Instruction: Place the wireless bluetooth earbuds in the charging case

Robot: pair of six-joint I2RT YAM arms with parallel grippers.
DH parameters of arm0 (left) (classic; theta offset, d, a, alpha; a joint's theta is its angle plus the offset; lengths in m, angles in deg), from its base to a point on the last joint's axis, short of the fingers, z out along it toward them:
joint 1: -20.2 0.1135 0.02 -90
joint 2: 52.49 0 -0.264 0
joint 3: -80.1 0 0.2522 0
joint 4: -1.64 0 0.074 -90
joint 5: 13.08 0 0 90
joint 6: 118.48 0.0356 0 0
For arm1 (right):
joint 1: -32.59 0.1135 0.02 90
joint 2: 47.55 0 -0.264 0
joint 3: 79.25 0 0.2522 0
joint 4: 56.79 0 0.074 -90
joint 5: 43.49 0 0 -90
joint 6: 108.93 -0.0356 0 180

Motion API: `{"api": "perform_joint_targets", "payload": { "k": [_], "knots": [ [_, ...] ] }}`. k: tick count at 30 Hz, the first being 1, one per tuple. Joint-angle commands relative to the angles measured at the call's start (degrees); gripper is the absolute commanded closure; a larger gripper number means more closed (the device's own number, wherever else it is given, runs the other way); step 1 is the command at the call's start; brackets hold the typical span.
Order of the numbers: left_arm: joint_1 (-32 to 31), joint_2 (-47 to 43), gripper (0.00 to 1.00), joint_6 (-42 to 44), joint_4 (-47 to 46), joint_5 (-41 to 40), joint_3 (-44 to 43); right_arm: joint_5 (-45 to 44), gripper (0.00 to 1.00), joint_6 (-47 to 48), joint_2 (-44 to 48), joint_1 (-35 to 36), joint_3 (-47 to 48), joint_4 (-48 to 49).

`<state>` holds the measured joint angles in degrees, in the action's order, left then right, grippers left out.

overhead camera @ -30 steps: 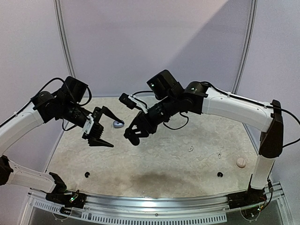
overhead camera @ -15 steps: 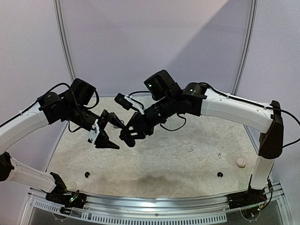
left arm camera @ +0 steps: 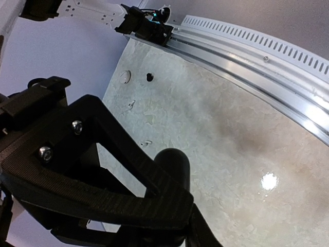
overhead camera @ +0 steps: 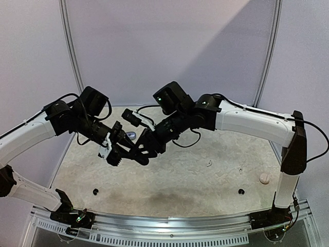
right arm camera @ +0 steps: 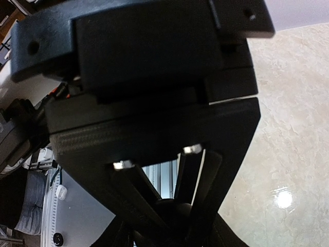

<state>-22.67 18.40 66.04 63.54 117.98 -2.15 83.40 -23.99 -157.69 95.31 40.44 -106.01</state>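
Note:
Both arms meet in mid-air over the table's left half. My right gripper is shut on a small black rounded charging case, which shows dark between its fingers in the right wrist view. My left gripper has come in from the left, and its jaws stand closed on the same case, whose rounded end sticks out past the fingers. Two tiny whitish bits lie loose on the table to the right, far from both grippers; the left wrist view shows them as small specks.
A grey-blue oval object lies on the table behind the grippers. A pale round object sits near the right arm's base. Two small black earbuds lie on the tabletop near the metal front rail.
The left gripper moved right toward the right gripper and its jaws closed from wide open. The right gripper, still holding the black case, shifted slightly left and down to meet it.

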Motion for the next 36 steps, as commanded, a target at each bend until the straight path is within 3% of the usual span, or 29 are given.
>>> {"api": "perform_joint_targets", "payload": {
  "k": [1,2,6,7,13,19,25,32,36],
  "knots": [
    [-1.0,-1.0,1.0,-0.2,2.2,0.5,-0.7,0.1,0.84,0.4,-0.3,0.2,1.3,2.3],
    [-1.0,-1.1,1.0,-0.6,2.3,0.2,-0.6,-0.4,0.79,0.3,-0.4,0.1,1.3,2.3],
    [-1.0,-2.0,1.0,-5.4,1.3,-0.5,0.0,-4.6,0.36,0.0,0.7,0.2,0.7,2.3],
    [-1.0,-2.5,1.0,-8.0,0.6,-0.7,0.3,-6.4,0.29,0.2,1.6,0.1,0.0,2.6],
    [-0.6,-5.0,1.0,-30.3,-5.4,-1.8,2.6,-15.4,0.12,1.7,10.0,0.0,-7.9,9.2],
    [1.0,-6.6,1.0,-52.4,-10.9,-0.7,4.7,-19.6,0.13,4.0,19.5,0.1,-17.9,19.7],
    [3.4,-7.6,1.0,-76.1,-19.3,3.2,6.0,-17.6,0.22,3.2,19.3,0.2,-20.8,21.3],
    [3.8,-7.9,1.0,-81.0,-21.0,4.2,6.3,-15.5,0.31,4.0,15.7,0.8,-19.2,19.5],
    [3.9,-7.9,1.0,-81.2,-21.0,4.7,6.4,-15.9,0.48,3.8,14.6,0.9,-18.6,19.4]
  ]
}}
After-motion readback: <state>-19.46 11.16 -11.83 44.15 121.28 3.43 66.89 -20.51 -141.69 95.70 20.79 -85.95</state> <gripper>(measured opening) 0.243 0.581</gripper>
